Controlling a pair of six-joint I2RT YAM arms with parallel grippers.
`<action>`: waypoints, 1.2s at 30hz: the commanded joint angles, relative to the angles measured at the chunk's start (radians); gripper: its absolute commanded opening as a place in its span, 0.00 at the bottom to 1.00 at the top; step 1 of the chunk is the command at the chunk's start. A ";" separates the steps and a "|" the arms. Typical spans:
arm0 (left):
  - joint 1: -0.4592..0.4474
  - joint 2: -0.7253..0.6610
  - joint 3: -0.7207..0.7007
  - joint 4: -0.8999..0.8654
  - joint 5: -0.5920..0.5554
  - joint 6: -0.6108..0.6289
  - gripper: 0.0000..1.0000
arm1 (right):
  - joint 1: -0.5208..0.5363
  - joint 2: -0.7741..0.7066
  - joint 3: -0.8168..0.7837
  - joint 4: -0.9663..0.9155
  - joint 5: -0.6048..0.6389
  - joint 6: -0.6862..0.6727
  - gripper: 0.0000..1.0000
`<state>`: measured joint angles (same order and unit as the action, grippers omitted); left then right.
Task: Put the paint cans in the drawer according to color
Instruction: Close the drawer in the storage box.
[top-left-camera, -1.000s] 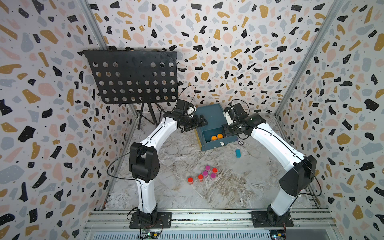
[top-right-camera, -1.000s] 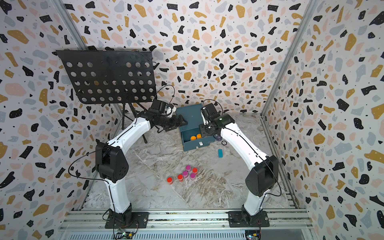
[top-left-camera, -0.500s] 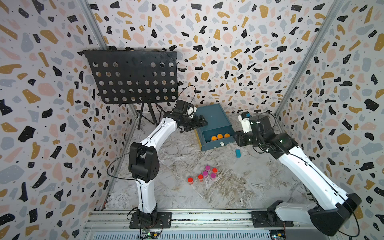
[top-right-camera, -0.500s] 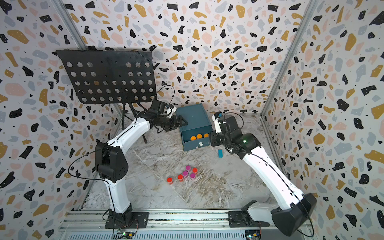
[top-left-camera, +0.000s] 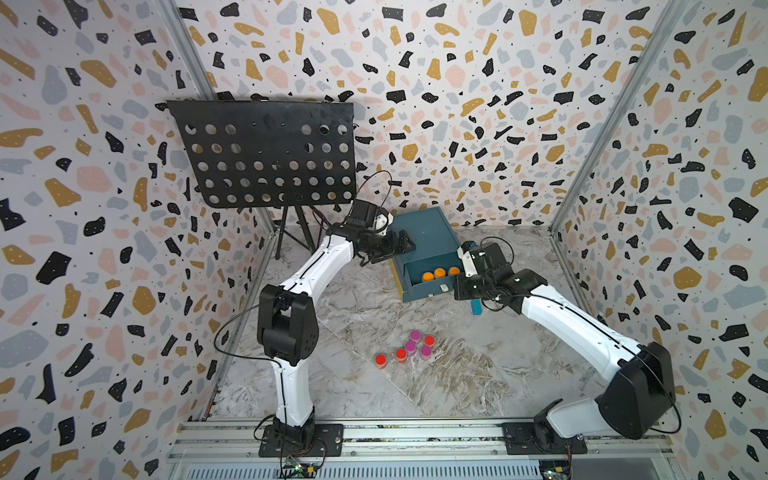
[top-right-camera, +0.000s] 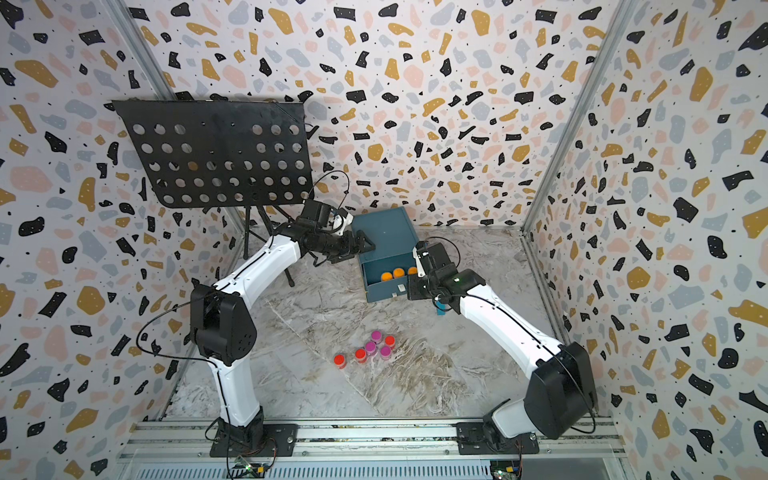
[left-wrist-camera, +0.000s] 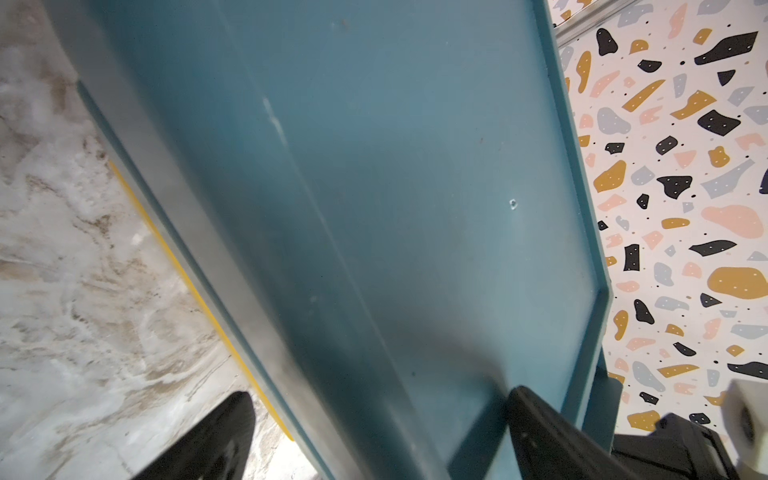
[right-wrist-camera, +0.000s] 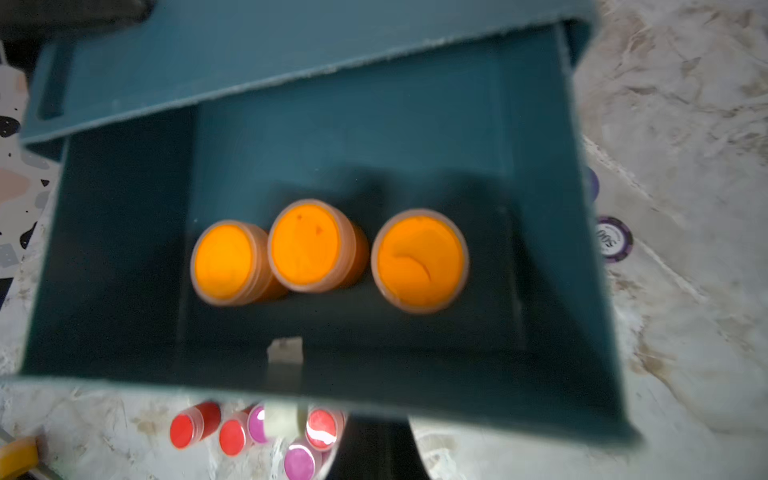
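The dark teal drawer chest stands at the back, its top drawer pulled out. Three orange-lidded paint cans stand in a row inside it. Three red cans and three magenta cans are clustered on the floor, also in a top view. My right gripper is shut and empty, just in front of the drawer's front wall. My left gripper is open, with its fingers straddling the chest's top left edge.
A small teal block lies right of the chest, partly under my right arm. A purple chip lies beside the drawer. A black perforated music stand rises at the back left. Patterned walls close in on three sides.
My right arm drew back from over the drawer to its front and its jaws closed. A third orange can now shows in the drawer. The left arm stayed put.
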<state>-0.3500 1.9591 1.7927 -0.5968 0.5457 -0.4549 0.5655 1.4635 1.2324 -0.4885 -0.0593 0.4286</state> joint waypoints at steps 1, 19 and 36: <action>-0.004 0.000 -0.022 -0.028 -0.009 0.027 0.97 | -0.003 0.031 0.077 0.123 -0.010 0.050 0.02; -0.004 0.000 -0.039 0.002 0.027 -0.002 0.97 | -0.003 0.028 -0.055 0.559 -0.089 0.226 0.31; -0.004 -0.012 -0.042 0.007 0.032 -0.007 0.97 | -0.001 -0.015 -0.395 0.878 -0.126 0.355 0.52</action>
<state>-0.3496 1.9591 1.7752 -0.5716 0.5854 -0.4675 0.5594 1.4242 0.8280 0.2932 -0.1535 0.7380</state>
